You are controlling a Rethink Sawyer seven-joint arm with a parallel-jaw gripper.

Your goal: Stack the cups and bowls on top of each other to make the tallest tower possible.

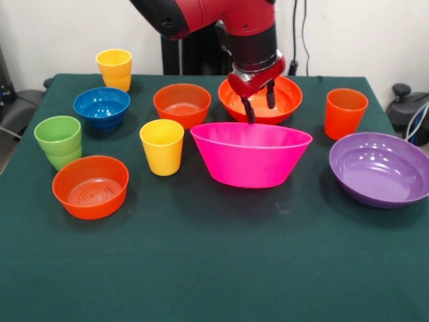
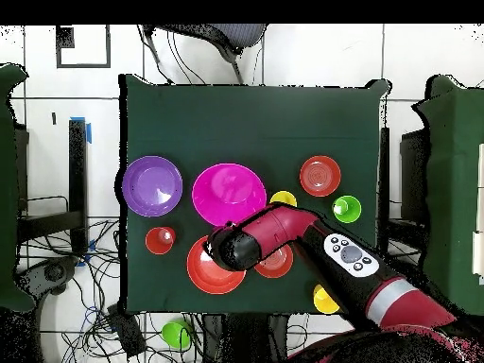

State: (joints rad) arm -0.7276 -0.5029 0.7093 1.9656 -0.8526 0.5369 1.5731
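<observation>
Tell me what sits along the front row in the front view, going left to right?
Small orange bowl → yellow cup → pink bowl → purple bowl.

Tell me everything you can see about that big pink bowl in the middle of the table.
The pink bowl is the biggest dish here, glossy like plastic, with a wide rim and walls sloping down to a smaller flat base. It is tipped, far rim down, and empty on the green table, near its middle. A gripper finger seems to touch its far rim; the yellow cup stands apart beside it, and the large orange bowl sits behind it. The gripper hangs over that orange bowl, right at the pink rim. From overhead it shows as a round disc.
</observation>
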